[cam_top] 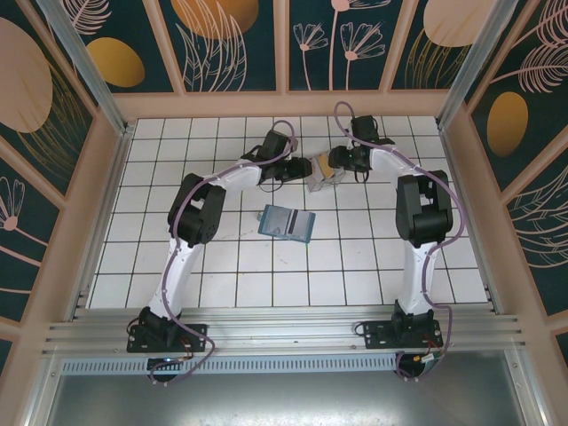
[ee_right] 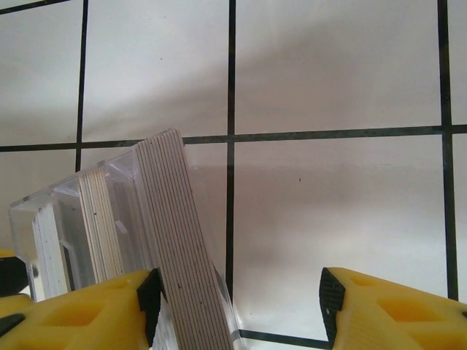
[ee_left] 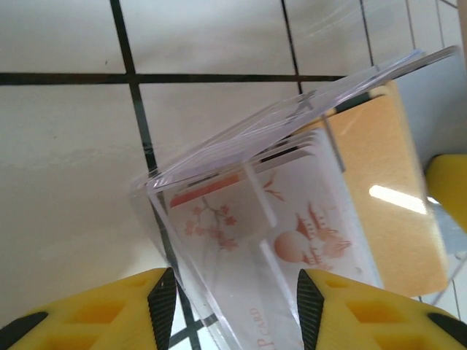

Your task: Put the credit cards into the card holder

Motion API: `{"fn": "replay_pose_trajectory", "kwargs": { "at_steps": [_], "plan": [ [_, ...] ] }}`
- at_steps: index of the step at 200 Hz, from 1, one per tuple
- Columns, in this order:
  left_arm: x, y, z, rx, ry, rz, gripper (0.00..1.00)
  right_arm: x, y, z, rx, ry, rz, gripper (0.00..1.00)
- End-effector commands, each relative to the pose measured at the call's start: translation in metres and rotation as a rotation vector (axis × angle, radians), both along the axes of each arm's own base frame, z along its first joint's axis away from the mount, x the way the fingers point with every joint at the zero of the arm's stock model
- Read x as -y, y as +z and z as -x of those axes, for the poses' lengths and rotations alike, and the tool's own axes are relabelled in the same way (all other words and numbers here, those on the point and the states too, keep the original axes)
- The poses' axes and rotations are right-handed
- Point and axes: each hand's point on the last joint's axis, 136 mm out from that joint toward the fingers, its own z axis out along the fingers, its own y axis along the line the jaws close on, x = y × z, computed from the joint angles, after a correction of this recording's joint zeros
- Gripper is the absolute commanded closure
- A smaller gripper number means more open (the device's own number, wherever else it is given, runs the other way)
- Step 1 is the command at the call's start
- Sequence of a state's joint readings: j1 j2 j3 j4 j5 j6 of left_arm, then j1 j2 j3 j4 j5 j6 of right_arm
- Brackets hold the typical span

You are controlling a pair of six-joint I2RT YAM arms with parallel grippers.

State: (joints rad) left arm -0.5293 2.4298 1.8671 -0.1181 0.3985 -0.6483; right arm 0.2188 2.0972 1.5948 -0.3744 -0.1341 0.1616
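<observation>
1. The cards [ee_left: 306, 226] are seen inside a clear box [ee_left: 219, 157] at the far middle of the table [cam_top: 222, 266]. The box is tipped up on one side and is not lying flat.
2. The left gripper [ee_left: 236, 306] is placed at one end of the box. Its fingers are apart and the box is between them. Whether the box is pinched cannot be told.
3. The right gripper [ee_right: 241, 295] is spread wide. The stack of cards is touched by one finger only, and bare tile is seen beside the other finger.
4. The wallet [cam_top: 287, 222] is laid open and flat on the table, apart from the cards. It is found on the near side of both grippers, toward the arm bases, about midway between the two arms.
5. The wallet's long side is turned left to right, a little slanted. Which way its pockets open cannot be made out.
6. The left gripper is judged to be a bit nearer to the wallet. The cards will likely have to be lifted out and brought back toward the bases.
</observation>
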Motion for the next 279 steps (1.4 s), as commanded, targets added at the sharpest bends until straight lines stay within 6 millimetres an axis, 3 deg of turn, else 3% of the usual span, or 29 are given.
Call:
{"fn": "replay_pose_trajectory", "kwargs": {
  "at_steps": [1, 85, 143, 251, 279],
  "plan": [
    [-0.002, -0.023, 0.006, -0.037, -0.005, -0.017, 0.5, 0.007, 0.007, -0.003, 0.013, -0.014, 0.043, 0.39],
    [-0.007, -0.031, 0.01, -0.041, 0.004, -0.037, 0.51, 0.011, 0.035, -0.004, 0.073, -0.025, 0.034, 0.42],
    [-0.008, -0.029, 0.01, -0.041, 0.008, -0.034, 0.51, 0.01, 0.035, -0.003, 0.068, -0.019, 0.02, 0.45],
    [-0.006, -0.024, 0.01, -0.034, 0.004, -0.023, 0.53, 0.008, 0.047, -0.003, 0.087, -0.005, 0.016, 0.6],
    [-0.005, -0.022, 0.009, -0.033, 0.005, -0.019, 0.54, 0.004, 0.047, -0.002, 0.085, 0.009, 0.009, 0.69]
  ]
}}
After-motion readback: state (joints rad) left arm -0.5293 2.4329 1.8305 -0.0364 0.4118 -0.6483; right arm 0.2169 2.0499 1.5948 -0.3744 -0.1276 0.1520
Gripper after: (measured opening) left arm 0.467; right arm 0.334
